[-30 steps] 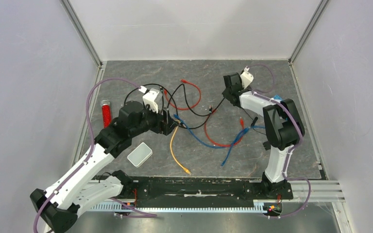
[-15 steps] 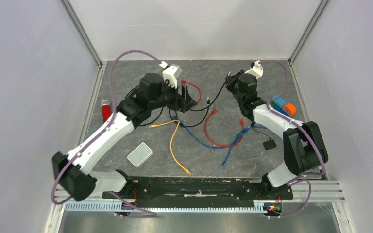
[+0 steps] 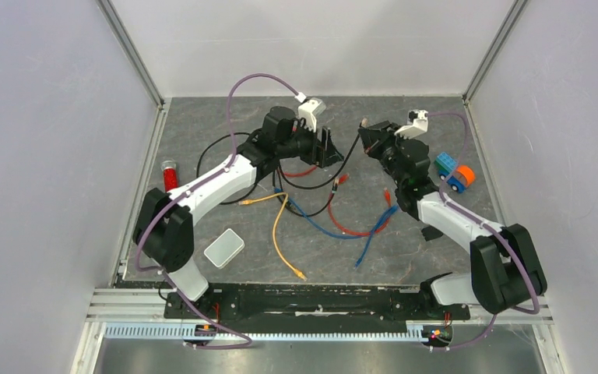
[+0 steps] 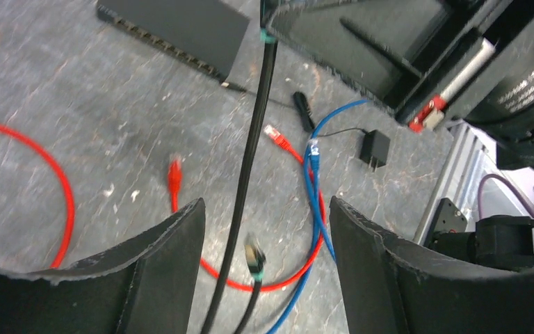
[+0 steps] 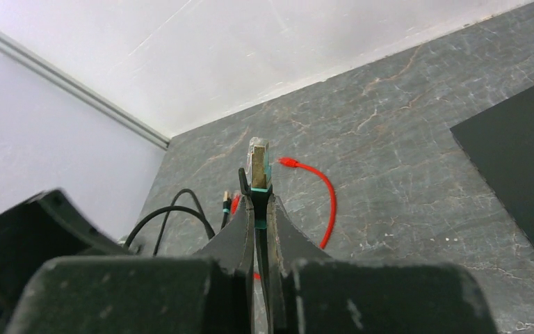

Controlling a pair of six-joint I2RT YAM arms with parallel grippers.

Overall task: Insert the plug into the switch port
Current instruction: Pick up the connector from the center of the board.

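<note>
My right gripper point(image 5: 259, 202) is shut on the plug point(image 5: 258, 163), a clear connector with a teal collar on a black cable, which sticks up past the fingertips. The switch point(image 4: 181, 28) is a dark flat box with a row of ports along its edge; its corner point(image 5: 521, 160) lies to the right of the held plug. In the top view the right gripper point(image 3: 367, 134) sits at the far middle, facing my left gripper point(image 3: 328, 146). The left gripper point(image 4: 265, 209) is open over the black cable point(image 4: 250, 153) and that cable's second plug point(image 4: 254, 257), holding nothing.
Red cable point(image 4: 62, 188), blue cable point(image 4: 313, 188) and orange cable point(image 3: 279, 234) lie tangled mid-table. A black power adapter point(image 4: 375, 148) lies near the right arm. A white box point(image 3: 224, 247) and a red bottle point(image 3: 170, 174) sit left; a blue-orange toy point(image 3: 455, 171) sits right.
The left arm has swung to the right and a little farther out. The right arm has lifted and turned, keeping its grip on the plug.
</note>
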